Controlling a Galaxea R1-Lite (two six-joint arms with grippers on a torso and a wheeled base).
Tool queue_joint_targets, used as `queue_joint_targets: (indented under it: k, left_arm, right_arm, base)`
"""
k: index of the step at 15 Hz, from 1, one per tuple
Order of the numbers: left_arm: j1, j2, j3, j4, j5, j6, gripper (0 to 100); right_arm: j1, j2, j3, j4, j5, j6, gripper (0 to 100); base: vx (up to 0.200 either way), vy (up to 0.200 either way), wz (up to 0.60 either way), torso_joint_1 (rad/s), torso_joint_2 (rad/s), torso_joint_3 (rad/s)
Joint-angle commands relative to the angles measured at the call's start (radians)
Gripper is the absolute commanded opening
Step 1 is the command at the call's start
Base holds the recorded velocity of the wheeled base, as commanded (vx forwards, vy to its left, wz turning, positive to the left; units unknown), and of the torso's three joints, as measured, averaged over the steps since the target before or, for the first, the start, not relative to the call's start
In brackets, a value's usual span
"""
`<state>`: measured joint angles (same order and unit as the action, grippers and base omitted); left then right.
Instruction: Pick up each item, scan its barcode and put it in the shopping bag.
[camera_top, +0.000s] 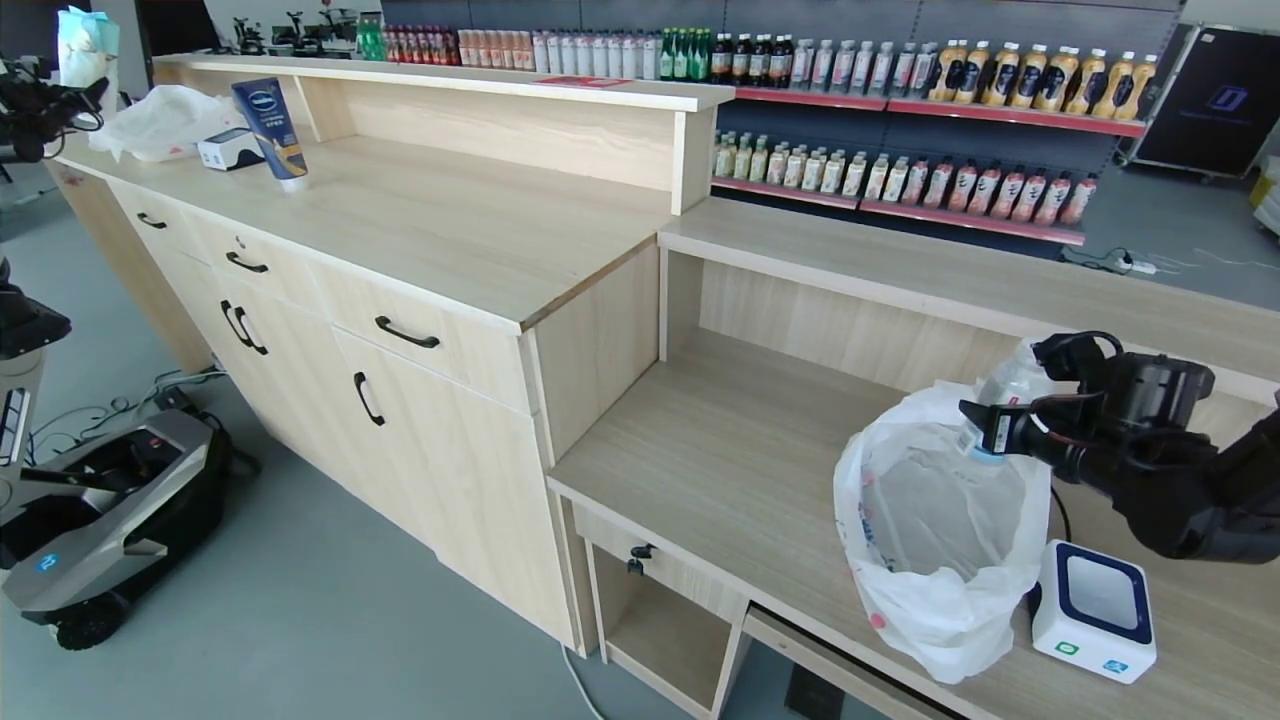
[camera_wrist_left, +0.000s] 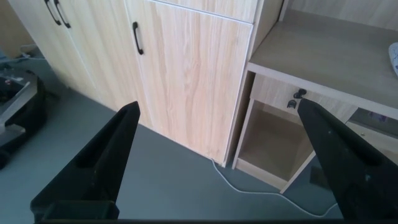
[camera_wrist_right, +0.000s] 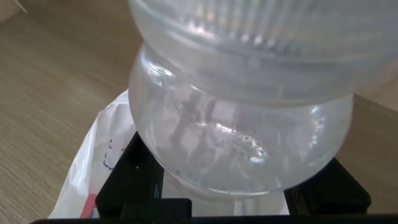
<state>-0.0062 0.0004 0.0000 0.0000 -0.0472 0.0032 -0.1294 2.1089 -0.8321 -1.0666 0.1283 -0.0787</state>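
Bottle: clear plastic bottle (camera_top: 1005, 392), hanging right over the open mouth of the shopping bag (camera_top: 900, 600), not inside yet.
Right gripper: right gripper (camera_top: 1000, 428), fingers pinching the bottle.
Bag: on the lower bench (camera_top: 720, 440); can't make out anything in it.
Scanner: scanner (camera_top: 1095, 610) just beside the bag; no way to tell if the scan is done.
Left gripper: left gripper (camera_wrist_left: 214, 162), fingers spread wide, holding nothing, down by the cupboard doors.
Left to do: drop the bottle, I reckon. A blue tube (camera_top: 270, 128) and small white box (camera_top: 225, 148) wait on the upper bench (camera_top: 400, 220), well apart from the bag. Nearly done with the bottle.
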Motion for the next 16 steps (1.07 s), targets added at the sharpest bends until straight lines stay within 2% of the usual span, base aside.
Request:
queue_joint_targets:
  k: [1, 5, 16]
  left_arm:
    - [0.000, 0.001, 0.000, 0.000, 0.000, 0.000, 100]
    - [0.000, 0.001, 0.000, 0.000, 0.000, 0.000, 100]
    - [0.000, 0.001, 0.000, 0.000, 0.000, 0.000, 100]
  right_arm:
    - [0.024, 0.065, -0.002, -0.036, 0.001, 0.002, 0]
    - [0.057, 0.137, -0.022, -0.110, 0.001, 0.002, 0]
    - [0.050, 0.203, -0.028, -0.145, 0.001, -0.041, 0]
  base:
    - [0.000, 0.000, 0.00, 0.000, 0.00, 0.000]
    - [0.000, 0.000, 0.00, 0.000, 0.00, 0.000]
    - [0.000, 0.000, 0.00, 0.000, 0.00, 0.000]
